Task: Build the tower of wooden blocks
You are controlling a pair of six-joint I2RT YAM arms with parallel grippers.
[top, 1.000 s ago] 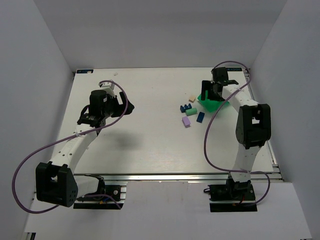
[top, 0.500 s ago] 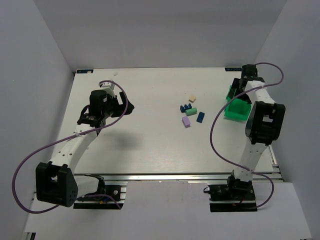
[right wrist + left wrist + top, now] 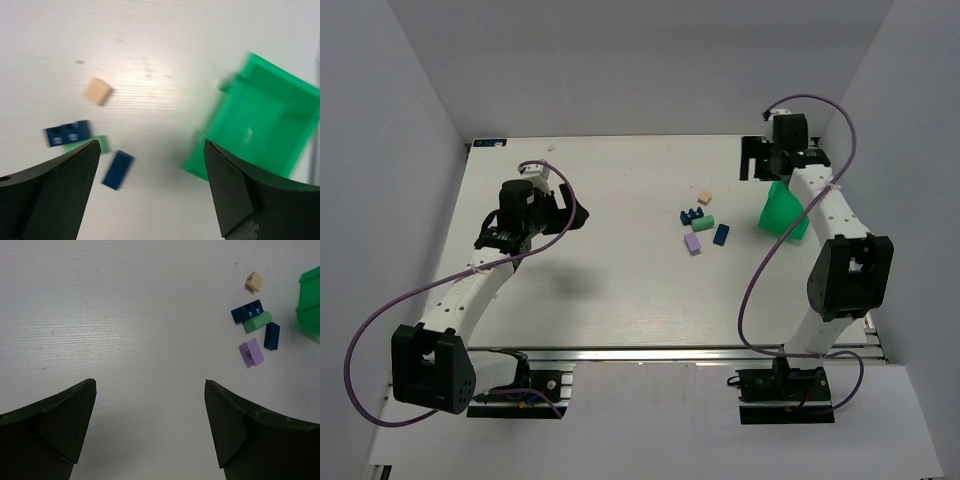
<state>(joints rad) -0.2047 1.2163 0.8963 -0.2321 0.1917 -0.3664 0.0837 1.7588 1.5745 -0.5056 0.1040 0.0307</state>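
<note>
The green bin (image 3: 782, 212) has gone from beside the blocks (image 3: 703, 222) to the far right (tipped, it seems). The right gripper (image 3: 756, 160) gapes wide, clear of it. The blocks lie loose right of centre, ready for stacking. The left gripper (image 3: 150, 386) is wide too.

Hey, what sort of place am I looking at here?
Probably a robot lab test cell: two arms bolted to a white table, plain white walls boxing it in, small wooden blocks and a green bin.

Two blue blocks (image 3: 693, 215), one mint (image 3: 703, 223), one purple (image 3: 693, 243), one cream (image 3: 704, 197) (five blocks total). One green bin (image 3: 782, 212). Two robot arms (image 3: 470, 290).
</note>
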